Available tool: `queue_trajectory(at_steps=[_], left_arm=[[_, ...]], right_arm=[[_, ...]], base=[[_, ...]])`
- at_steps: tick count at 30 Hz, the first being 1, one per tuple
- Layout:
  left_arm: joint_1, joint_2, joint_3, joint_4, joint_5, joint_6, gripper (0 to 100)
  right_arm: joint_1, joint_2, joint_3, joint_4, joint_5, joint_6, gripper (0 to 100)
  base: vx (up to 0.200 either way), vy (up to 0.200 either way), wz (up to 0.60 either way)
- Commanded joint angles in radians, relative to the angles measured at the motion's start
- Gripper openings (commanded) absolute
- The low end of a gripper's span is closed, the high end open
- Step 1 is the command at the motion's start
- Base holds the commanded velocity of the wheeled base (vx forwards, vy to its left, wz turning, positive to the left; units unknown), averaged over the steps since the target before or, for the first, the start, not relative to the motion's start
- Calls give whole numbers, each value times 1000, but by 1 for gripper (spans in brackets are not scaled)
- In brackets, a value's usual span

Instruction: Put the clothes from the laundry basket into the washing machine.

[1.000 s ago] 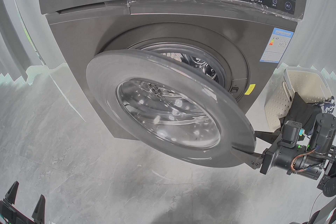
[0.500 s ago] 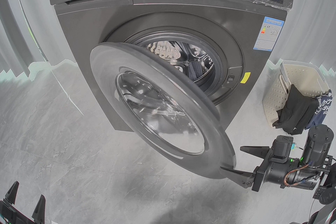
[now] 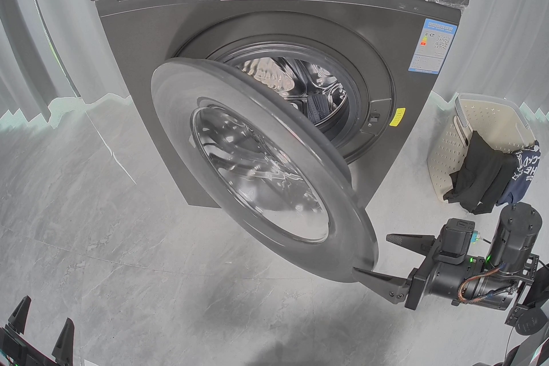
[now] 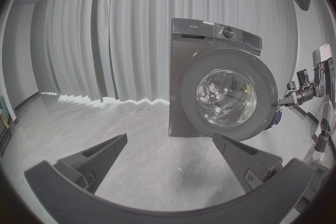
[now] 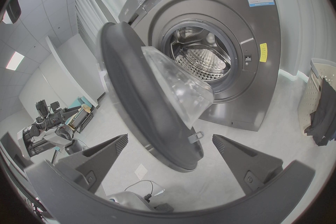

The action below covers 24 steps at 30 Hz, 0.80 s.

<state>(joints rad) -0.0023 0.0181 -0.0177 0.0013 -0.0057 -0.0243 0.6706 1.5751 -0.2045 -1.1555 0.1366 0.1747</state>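
- the left end effector point(image 3: 47, 311), fingers apart and holding nothing, hangs low over the grey floor point(image 3: 114, 247) on the robot's left, well apart from the work. it appears parked out of the door's swing.
- the right end effector point(image 3: 370, 254), fingers spread, straddles the free edge of the round door point(image 3: 257, 167). one finger sits on the inner side, the other at the outer rim and seemingly touching it. this looks like a hold for swinging the door, not for clamping it.
- the door stands partly open, hinged on the robot's left, and covers much of the opening. it likely has to go wider before an arm carrying clothes can pass.
- the washing machine point(image 3: 274, 12) shows part of its drum point(image 3: 297, 81) above the door, with no garment made out in that part.
- the laundry basket point(image 3: 492, 115) stands on the floor just beside the machine, on the robot's right. a black garment point(image 3: 480, 172) and a blue garment point(image 3: 523, 172) hang over its near rim, so loading has not begun.
- the head view meets the door's outer face, while the right wrist view looks behind it to the glass bowl point(image 5: 175, 88) and latch hook point(image 5: 196, 137).
- the left wrist view takes the machine whole against a pleated curtain point(image 4: 105, 25).
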Motion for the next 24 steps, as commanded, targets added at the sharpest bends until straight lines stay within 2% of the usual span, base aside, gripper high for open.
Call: queue_trajectory(at_steps=[1, 4, 5, 9, 19, 23, 24], left_arm=[[1, -18, 16, 0, 0, 0, 100], [1, -18, 16, 0, 0, 0, 100], [1, -18, 16, 0, 0, 0, 100], [1, -18, 16, 0, 1, 0, 100], [1, -18, 16, 0, 0, 0, 100], [1, -18, 16, 0, 0, 0, 100], [1, -18, 16, 0, 0, 0, 100]], right_arm=[[27, 106, 10, -128, -2, -1, 100], [50, 171, 30, -225, -8, -1, 100], [60, 210, 51, -297, -8, -3, 100], [55, 246, 74, -383, -9, -7, 100], [43, 138, 148, -382, 12, -11, 100], [1, 94, 192, -380, 43, -14, 100], [-31, 66, 204, -359, 58, -14, 100]], base=[[0, 0, 0], [0, 0, 0], [0, 0, 0], [0, 0, 0], [0, 0, 0], [0, 0, 0], [0, 0, 0]])
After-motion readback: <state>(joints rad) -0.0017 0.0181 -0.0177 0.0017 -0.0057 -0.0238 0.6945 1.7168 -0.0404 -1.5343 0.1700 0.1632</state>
